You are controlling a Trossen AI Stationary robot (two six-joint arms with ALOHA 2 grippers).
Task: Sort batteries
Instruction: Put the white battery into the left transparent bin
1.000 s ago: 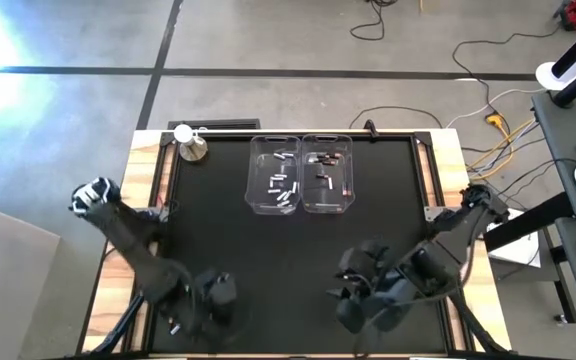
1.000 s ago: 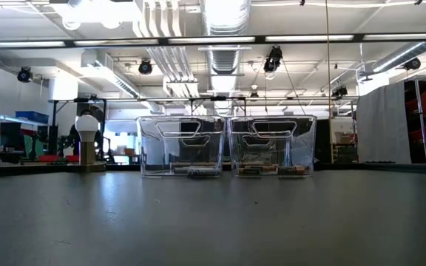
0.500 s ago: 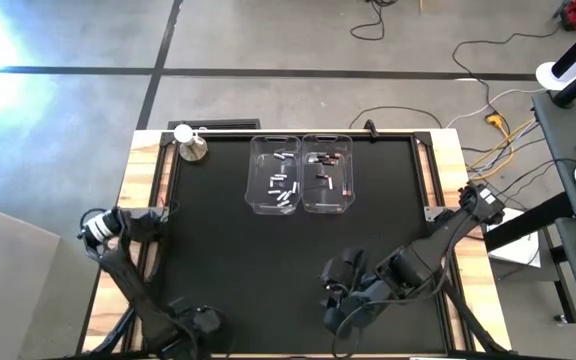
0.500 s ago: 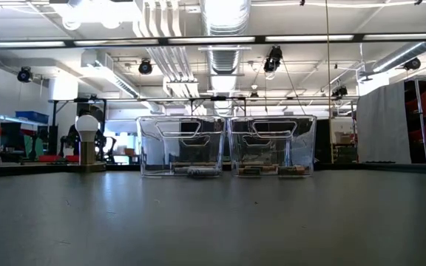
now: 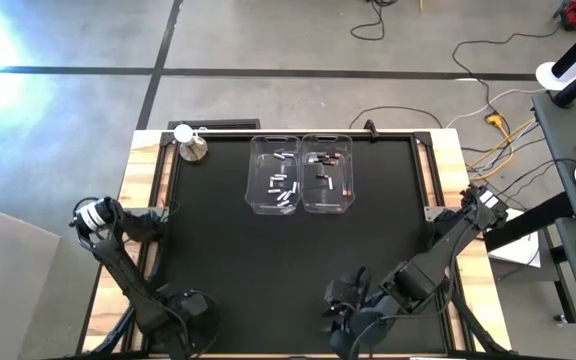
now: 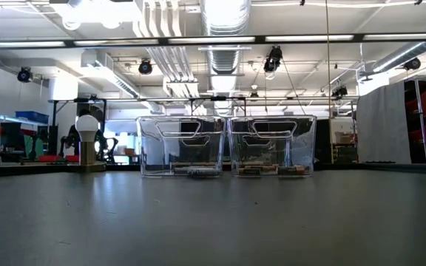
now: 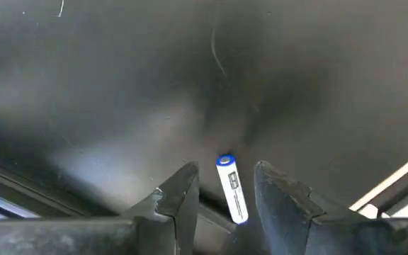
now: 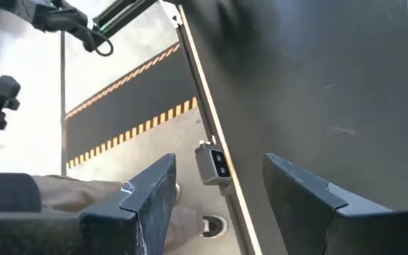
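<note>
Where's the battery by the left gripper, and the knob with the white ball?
battery [image 7: 231, 190]: left wrist view, its label, between the open fingers.
knob with the white ball [image 6: 87, 142]: low view, below the ball.
left gripper [image 7: 223, 198]: left wrist view, the two dark fingers at the bottom.

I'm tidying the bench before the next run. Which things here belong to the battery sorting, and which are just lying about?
Part of the job:
- batteries in the left clear bin
- dark batteries in the right clear bin
- white battery between the left claw fingers

Lying about:
- metal knob with white ball
- cables on the floor
</note>
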